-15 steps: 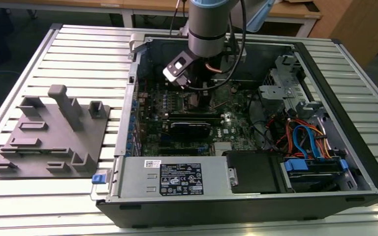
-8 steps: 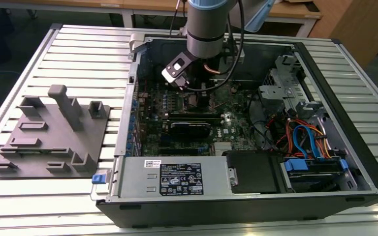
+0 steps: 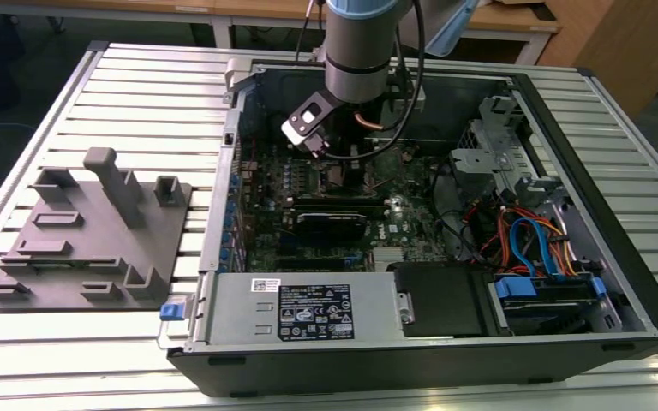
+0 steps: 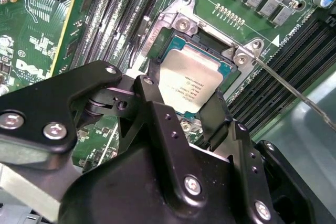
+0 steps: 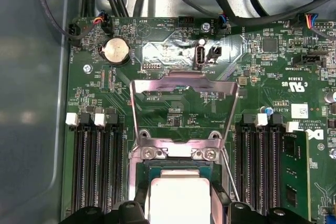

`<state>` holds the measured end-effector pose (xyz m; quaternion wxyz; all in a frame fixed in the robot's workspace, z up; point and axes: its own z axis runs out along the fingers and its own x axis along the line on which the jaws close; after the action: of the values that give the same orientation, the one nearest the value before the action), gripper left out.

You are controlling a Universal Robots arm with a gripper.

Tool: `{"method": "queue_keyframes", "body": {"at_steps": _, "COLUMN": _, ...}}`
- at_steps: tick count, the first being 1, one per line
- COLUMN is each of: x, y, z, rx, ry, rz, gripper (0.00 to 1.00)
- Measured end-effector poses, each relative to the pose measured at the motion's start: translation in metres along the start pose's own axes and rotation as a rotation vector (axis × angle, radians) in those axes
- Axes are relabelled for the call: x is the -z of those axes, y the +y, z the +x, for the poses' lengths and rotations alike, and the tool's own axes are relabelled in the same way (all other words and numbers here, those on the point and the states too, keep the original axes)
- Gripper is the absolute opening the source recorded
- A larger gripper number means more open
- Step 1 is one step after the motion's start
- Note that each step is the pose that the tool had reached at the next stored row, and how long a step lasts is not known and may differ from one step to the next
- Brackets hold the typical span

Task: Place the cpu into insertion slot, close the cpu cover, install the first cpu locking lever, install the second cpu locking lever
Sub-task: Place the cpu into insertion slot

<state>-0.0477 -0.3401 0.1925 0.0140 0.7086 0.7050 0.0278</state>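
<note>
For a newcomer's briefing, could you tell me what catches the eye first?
The gripper, closed on the pale cpu, in the second wrist view. In the first wrist view, the cpu cover stands open. The exterior view shows the arm inside an open computer case.

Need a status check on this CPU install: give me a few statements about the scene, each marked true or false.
1. The gripper is inside the open computer case. True.
2. The cpu lies on the slatted table outside. False: it is at the socket, right under the gripper.
3. The cpu cover is swung open, off the socket. True.
4. A locking lever is latched over the cpu cover. False: the wire lever angles away from the socket, unlatched.
</note>
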Motion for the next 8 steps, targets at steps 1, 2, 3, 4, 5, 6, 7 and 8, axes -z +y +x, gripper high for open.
{"method": "queue_keyframes", "body": {"at_steps": 1, "x": 0.0000, "y": 0.0000, "z": 0.0000, "rx": 0.000, "ry": 0.0000, "rz": 0.0000, "gripper": 0.54}}
{"method": "queue_keyframes", "body": {"at_steps": 2, "x": -0.0001, "y": 0.0001, "z": 0.0000, "rx": 0.000, "ry": 0.0001, "rz": -0.0001, "gripper": 0.54}}
{"method": "queue_keyframes", "body": {"at_steps": 3, "x": -0.0001, "y": 0.0001, "z": 0.0000, "rx": 0.000, "ry": 0.0001, "rz": -0.0001, "gripper": 0.54}}
{"method": "queue_keyframes", "body": {"at_steps": 4, "x": -0.0001, "y": 0.0001, "z": 0.0000, "rx": -0.002, "ry": 0.0000, "rz": -0.0001, "gripper": 0.54}}
{"method": "queue_keyframes", "body": {"at_steps": 5, "x": -0.0002, "y": 0.0001, "z": 0.0000, "rx": -0.006, "ry": -0.0001, "rz": -0.0003, "gripper": 0.54}}
{"method": "queue_keyframes", "body": {"at_steps": 6, "x": -0.0002, "y": 0.0002, "z": 0.0000, "rx": -0.011, "ry": -0.0003, "rz": -0.0005, "gripper": 0.54}}
{"method": "queue_keyframes", "body": {"at_steps": 7, "x": -0.0002, "y": 0.0002, "z": 0.0000, "rx": -0.015, "ry": -0.0005, "rz": -0.0005, "gripper": 0.54}}
{"method": "queue_keyframes", "body": {"at_steps": 8, "x": -0.0002, "y": 0.0002, "z": 0.0000, "rx": -0.019, "ry": -0.0007, "rz": -0.0006, "gripper": 0.54}}
